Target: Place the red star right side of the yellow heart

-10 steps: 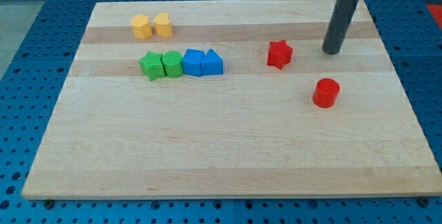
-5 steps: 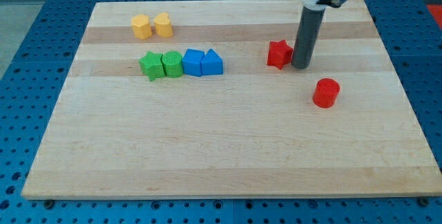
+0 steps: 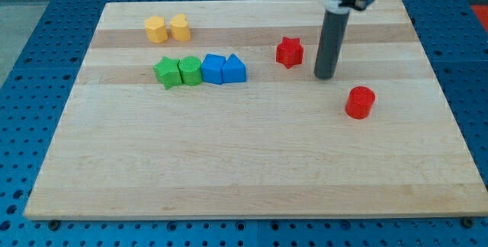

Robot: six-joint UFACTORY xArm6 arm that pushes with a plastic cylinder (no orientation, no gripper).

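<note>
The red star (image 3: 289,52) lies on the wooden board at the upper middle right. The yellow heart (image 3: 180,27) sits near the view's top left, with a yellow hexagon block (image 3: 155,30) touching its left side. My tip (image 3: 325,75) rests on the board to the right of the red star and slightly below it, a small gap apart. The star is well to the right of the heart and a little lower.
A row of a green star (image 3: 167,72), a green block (image 3: 191,71), a blue block (image 3: 213,68) and a blue triangular block (image 3: 235,69) sits left of centre. A red cylinder (image 3: 360,102) stands below and right of my tip. The wooden board (image 3: 229,163) lies on a blue perforated table.
My tip swept left from the board's upper right to the red star and pushed it left and slightly up. The star now sits apart from the tip.
</note>
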